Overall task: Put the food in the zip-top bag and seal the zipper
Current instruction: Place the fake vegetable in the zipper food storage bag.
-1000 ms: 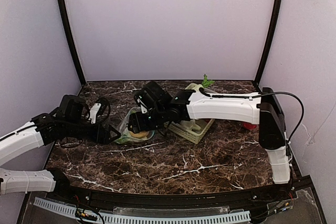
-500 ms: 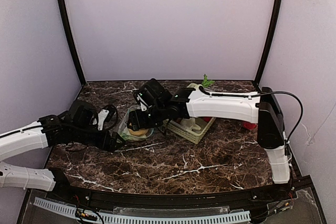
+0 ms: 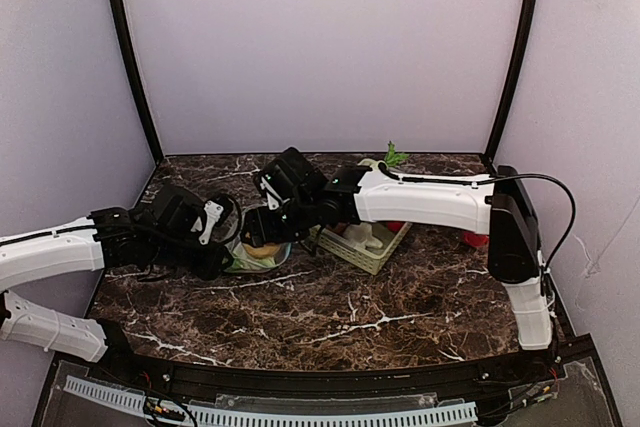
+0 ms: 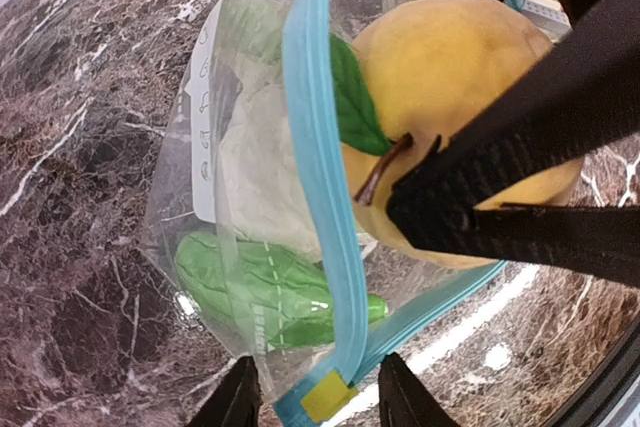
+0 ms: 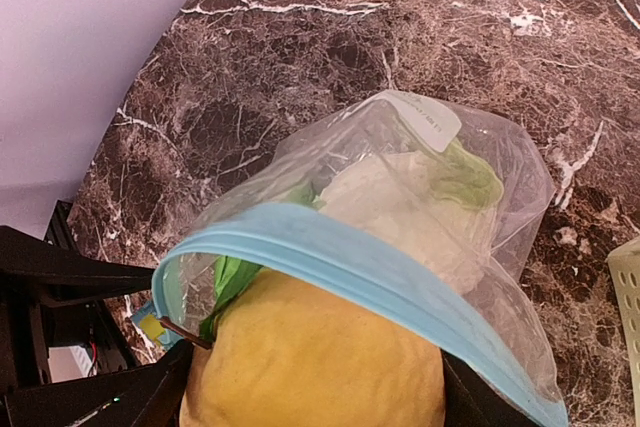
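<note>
One pear [image 4: 450,127], pinched by your right gripper [image 3: 260,231], fills bag [image 4: 250,177] mouth; left gripper [image 4: 318,409] straddles zipper end [image 4: 324,391], grip unconfirmed.

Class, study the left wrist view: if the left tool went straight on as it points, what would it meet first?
Most likely the yellow tab at the end of the zip-top bag's blue zipper, sitting between the left tool's fingers. The yellow fruit lies beyond; depth is unclear.
</note>
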